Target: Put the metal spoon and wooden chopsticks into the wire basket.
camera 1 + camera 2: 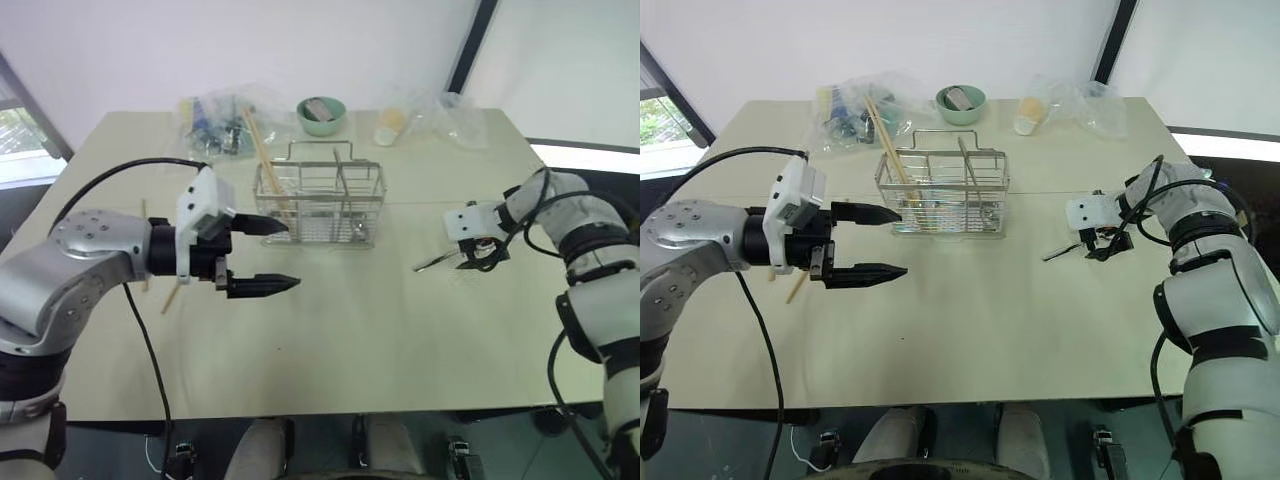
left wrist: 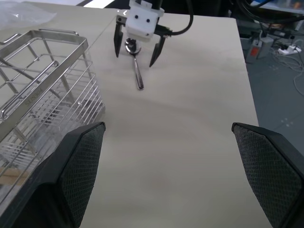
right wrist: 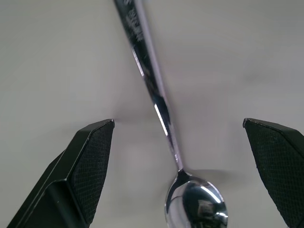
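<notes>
One engraved, unreadable mark runs along the metal spoon (image 3: 156, 99) handle.

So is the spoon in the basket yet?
Not yet. The metal spoon lies flat on the table, between the open right gripper's fingers.

The metal spoon (image 2: 135, 64) lies flat on the worktop (image 1: 380, 320), well to the right of the wire basket (image 1: 320, 205), its round bowl facing up and its thin handle pointing toward the basket. The basket stands upright. Two of the wooden chopsticks (image 1: 264, 152) lean inside its left compartment; two others lie on the worktop left of it.
</notes>
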Available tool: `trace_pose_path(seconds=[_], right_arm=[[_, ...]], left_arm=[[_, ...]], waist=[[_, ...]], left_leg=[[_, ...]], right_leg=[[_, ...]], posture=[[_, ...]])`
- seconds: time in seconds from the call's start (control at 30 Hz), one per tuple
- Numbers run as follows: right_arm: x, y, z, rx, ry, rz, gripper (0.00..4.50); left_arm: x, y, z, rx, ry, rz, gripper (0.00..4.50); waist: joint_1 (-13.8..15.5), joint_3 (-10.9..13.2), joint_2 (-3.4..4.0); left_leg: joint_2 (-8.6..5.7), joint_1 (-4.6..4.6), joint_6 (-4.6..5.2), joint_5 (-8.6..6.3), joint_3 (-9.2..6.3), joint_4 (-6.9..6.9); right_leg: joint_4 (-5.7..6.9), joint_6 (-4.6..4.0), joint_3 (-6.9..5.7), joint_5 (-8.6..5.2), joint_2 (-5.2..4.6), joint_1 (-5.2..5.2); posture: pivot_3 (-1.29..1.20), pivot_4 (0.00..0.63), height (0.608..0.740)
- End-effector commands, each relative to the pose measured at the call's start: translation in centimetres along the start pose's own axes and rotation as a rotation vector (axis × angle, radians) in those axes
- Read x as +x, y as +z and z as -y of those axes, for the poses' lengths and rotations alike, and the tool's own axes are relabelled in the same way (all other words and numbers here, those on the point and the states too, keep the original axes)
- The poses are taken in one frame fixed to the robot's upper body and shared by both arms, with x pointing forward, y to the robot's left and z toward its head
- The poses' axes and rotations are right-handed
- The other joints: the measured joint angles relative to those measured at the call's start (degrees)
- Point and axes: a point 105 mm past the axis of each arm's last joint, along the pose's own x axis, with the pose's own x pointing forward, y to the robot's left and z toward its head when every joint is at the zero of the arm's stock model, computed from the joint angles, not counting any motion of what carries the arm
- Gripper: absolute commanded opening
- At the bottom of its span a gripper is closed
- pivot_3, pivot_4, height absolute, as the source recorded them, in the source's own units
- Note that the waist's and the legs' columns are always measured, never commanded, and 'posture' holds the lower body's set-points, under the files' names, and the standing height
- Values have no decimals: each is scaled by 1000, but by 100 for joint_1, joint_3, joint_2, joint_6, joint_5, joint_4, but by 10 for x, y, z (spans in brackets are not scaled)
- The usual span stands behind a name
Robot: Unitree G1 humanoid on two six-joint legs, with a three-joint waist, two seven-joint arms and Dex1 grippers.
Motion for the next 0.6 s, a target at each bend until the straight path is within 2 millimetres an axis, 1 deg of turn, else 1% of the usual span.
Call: trace_pose_path(seconds=[0.03,0.2,0.23,0.3,0.33,0.4,0.6], right_arm=[[-5,7,12,-19,-36,3,4465],[2,10,10,-24,-34,8,4465],[3,12,9,-17,-26,17,4241],[4,13,7,-10,-15,29,3619],[5,13,7,-10,-13,31,3172],[7,14,7,-5,-17,34,2124],[9,16,4,11,3,50,2124]], left_arm=[[-4,12,2,50,26,16,4500],[-5,17,2,56,43,23,4500],[-6,18,1,59,48,26,4500],[-7,21,0,61,55,30,4500],[-7,22,0,63,59,33,4500],[-7,24,-1,67,64,38,4500],[-7,31,-5,81,80,54,4500]], waist=[[-3,-3,-4],[-21,-10,-15],[-23,-10,-16],[-35,-10,-16],[-46,-9,-16],[-89,-9,-15],[-139,-9,-16]], left_leg=[[0,1,0,0,0,0],[0,10,0,0,-1,1],[0,12,0,0,-1,1],[0,14,0,0,-1,2],[0,14,0,0,0,2],[0,14,0,1,-1,3],[-1,13,-1,2,-2,3]], right_leg=[[2,0,0,0,0,1],[4,0,0,0,2,6],[5,0,1,0,3,8],[4,0,1,0,4,10],[5,0,1,0,4,10],[5,0,1,0,4,10],[12,1,1,1,3,9]], posture=[[0,150,635],[0,150,635],[0,150,635],[0,150,635],[0,150,635],[0,150,635],[0,150,635]])
